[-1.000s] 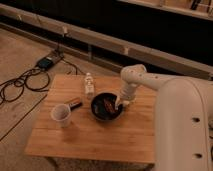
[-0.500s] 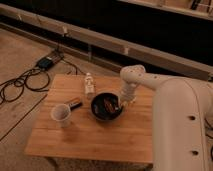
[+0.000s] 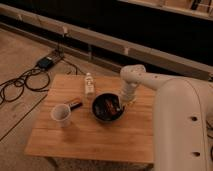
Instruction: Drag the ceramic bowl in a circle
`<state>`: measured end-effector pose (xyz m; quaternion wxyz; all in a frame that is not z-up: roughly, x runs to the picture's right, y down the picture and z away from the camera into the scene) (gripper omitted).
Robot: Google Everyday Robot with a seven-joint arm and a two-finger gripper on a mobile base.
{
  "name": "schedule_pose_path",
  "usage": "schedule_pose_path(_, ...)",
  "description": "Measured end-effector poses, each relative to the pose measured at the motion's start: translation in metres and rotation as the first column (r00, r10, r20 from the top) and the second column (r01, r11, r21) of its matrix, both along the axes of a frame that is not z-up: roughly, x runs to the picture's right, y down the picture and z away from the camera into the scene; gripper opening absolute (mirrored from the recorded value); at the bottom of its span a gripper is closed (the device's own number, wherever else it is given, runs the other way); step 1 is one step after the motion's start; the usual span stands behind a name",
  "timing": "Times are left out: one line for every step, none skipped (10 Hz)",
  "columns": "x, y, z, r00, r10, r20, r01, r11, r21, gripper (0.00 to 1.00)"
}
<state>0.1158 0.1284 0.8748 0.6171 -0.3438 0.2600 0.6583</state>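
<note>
The ceramic bowl (image 3: 106,109) is round, shallow and glossy black, with orange-red bits inside. It sits near the middle of the wooden table (image 3: 90,135). My gripper (image 3: 121,105) reaches down from the white arm on the right and meets the bowl's right rim. The white tapered cup (image 3: 61,115) stands apart to the bowl's left.
A small clear bottle (image 3: 89,84) stands behind the bowl on the left. A dark flat bar (image 3: 75,104) lies between cup and bowl. Cables and a power box (image 3: 46,62) lie on the carpet at the left. A ledge runs along the back wall.
The gripper has shifted slightly; the bowl, cup, bottle and bar have stayed in place.
</note>
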Motion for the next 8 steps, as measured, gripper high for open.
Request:
schedule_pose_path(0.004, 0.0, -0.011, 1.0, -0.003, -0.009, 0.003, 0.9999, -0.01, 0.08)
schedule_pose_path(0.009, -0.001, -0.021, 1.0, -0.009, -0.021, 0.008, 0.9998, -0.017, 0.08)
schedule_pose_path(0.014, -0.002, -0.028, 0.999, -0.014, -0.031, 0.013, 0.9997, -0.022, 0.08)
schedule_pose_path(0.022, -0.002, -0.04, 0.999, -0.024, -0.048, 0.022, 0.9992, -0.032, 0.08)
schedule_pose_path(0.027, -0.001, -0.049, 0.998, -0.032, -0.057, 0.03, 0.9987, -0.041, 0.08)
schedule_pose_path(0.03, 0.002, -0.057, 0.997, -0.042, -0.059, 0.039, 0.9979, -0.051, 0.08)
schedule_pose_path(0.029, 0.005, -0.065, 0.997, -0.051, -0.055, 0.048, 0.997, -0.061, 0.08)
schedule_pose_path(0.025, 0.011, -0.076, 0.997, -0.064, -0.043, 0.061, 0.9954, -0.074, 0.08)
